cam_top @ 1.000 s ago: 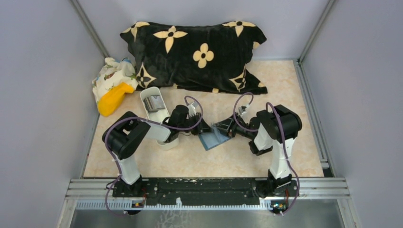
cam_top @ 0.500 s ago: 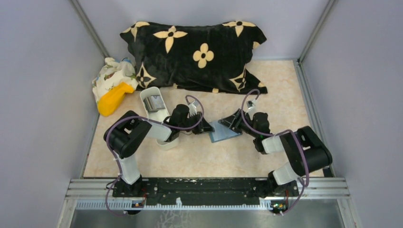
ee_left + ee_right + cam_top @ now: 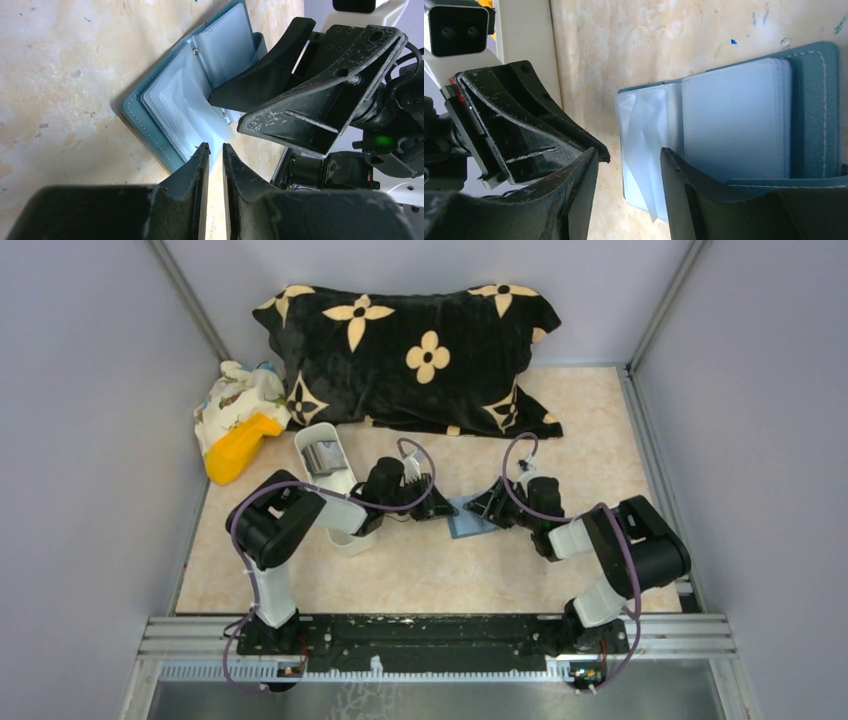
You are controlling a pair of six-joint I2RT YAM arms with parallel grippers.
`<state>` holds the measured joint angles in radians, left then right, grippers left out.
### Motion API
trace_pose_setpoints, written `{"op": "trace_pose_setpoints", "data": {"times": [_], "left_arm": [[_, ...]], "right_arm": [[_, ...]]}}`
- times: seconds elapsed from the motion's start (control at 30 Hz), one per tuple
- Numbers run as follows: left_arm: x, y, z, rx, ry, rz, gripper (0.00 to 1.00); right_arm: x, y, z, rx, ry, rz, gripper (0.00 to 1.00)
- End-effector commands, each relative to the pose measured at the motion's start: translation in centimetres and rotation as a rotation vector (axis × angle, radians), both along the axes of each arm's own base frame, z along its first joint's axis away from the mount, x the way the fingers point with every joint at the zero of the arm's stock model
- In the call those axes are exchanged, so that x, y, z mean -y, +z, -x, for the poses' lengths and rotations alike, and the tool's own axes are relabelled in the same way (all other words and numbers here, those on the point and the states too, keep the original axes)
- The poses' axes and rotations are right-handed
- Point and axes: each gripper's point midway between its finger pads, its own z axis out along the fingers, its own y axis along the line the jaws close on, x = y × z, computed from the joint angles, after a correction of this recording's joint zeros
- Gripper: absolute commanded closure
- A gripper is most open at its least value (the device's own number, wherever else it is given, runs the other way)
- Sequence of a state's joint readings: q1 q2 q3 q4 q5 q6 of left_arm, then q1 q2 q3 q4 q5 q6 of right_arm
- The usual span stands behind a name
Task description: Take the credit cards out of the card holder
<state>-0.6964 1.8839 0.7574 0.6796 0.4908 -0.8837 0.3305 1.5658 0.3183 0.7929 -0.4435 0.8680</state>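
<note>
The blue-teal card holder (image 3: 466, 524) lies open on the table between both grippers, its clear sleeves (image 3: 175, 105) fanned out. My left gripper (image 3: 443, 510) sits low at its left edge. Its jaws (image 3: 214, 150) stand only a slit apart, with table showing through the gap and nothing gripped. My right gripper (image 3: 487, 508) is open and straddles the loose crumpled sleeve (image 3: 644, 130); one finger (image 3: 674, 170) rests over the sleeve stack. Whether the sleeves hold cards is unclear. Grey, silvery credit cards (image 3: 322, 457) lie in the white tray.
The white oblong tray (image 3: 300, 445) runs under my left forearm. A black pillow with beige flowers (image 3: 420, 350) fills the back. A yellow item (image 3: 238, 448) and floral cloth (image 3: 235, 395) sit at the back left. Grey walls close in three sides.
My right arm has folded down low to the right and its gripper is still at the holder's right side. The holder has shifted slightly right and back. The left arm has hardly moved.
</note>
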Motion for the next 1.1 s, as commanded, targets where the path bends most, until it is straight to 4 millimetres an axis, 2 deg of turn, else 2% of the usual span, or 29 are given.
{"op": "trace_pose_setpoints", "data": {"times": [0.0, 0.2, 0.27, 0.47, 0.53, 0.57, 0.77, 0.93, 1.07], "left_arm": [[1.0, 0.8, -0.4, 0.029, -0.022, 0.032, 0.79], [1.1, 0.6, -0.4, 0.028, -0.020, 0.028, 0.79], [0.8, 0.9, -0.5, 0.037, -0.009, 0.036, 0.79], [-1.8, 2.7, -2.5, 0.111, 0.098, -0.003, 0.80], [-2.4, 3.5, -3.1, 0.138, 0.124, -0.014, 0.80], [-2.7, 3.9, -3.4, 0.152, 0.141, -0.021, 0.80], [-5.0, 5.9, -4.7, 0.222, 0.259, -0.113, 0.80], [-7.4, 6.4, -5.0, 0.242, 0.364, -0.177, 0.81], [-8.4, 6.9, -5.1, 0.259, 0.408, -0.187, 0.81]], "right_arm": [[-0.2, 1.8, -0.8, 0.081, 0.010, -0.022, 0.50], [0.9, 2.5, -1.4, 0.114, -0.016, 0.085, 0.52], [1.7, 3.3, -1.7, 0.147, -0.037, 0.131, 0.53], [3.1, 4.8, -2.0, 0.219, -0.062, 0.325, 0.53], [2.6, 5.2, -2.0, 0.240, -0.042, 0.388, 0.54], [1.7, 5.6, -1.9, 0.259, -0.021, 0.415, 0.55], [-0.9, 5.0, -1.6, 0.291, 0.051, 0.611, 0.55], [-1.7, 3.9, -1.8, 0.278, 0.068, 0.741, 0.55], [-1.9, 2.8, -1.8, 0.267, 0.093, 0.852, 0.52]]}}
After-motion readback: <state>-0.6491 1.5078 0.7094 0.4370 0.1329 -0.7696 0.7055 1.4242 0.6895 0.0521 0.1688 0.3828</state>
